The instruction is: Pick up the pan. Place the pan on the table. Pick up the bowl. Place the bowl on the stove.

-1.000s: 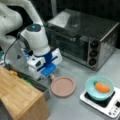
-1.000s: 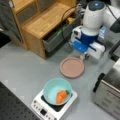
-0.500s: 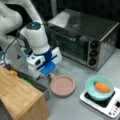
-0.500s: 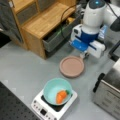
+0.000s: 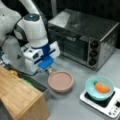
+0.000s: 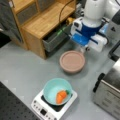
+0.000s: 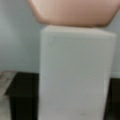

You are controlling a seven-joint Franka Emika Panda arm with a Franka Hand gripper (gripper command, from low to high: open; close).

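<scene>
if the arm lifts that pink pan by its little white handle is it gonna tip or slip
The pan is held just off the table, and the gripper sits at its short white handle. Held by that stub at one edge, it would probably sag away from the grip. It looks rigid and empty, so likely light. The smooth handle might slip.

Matt pink pan [image 5: 60, 81] just above matt grey table [image 6: 22, 67], pale wooden block [image 5: 17, 97], brushed-metal toaster oven [image 5: 85, 27]
</scene>
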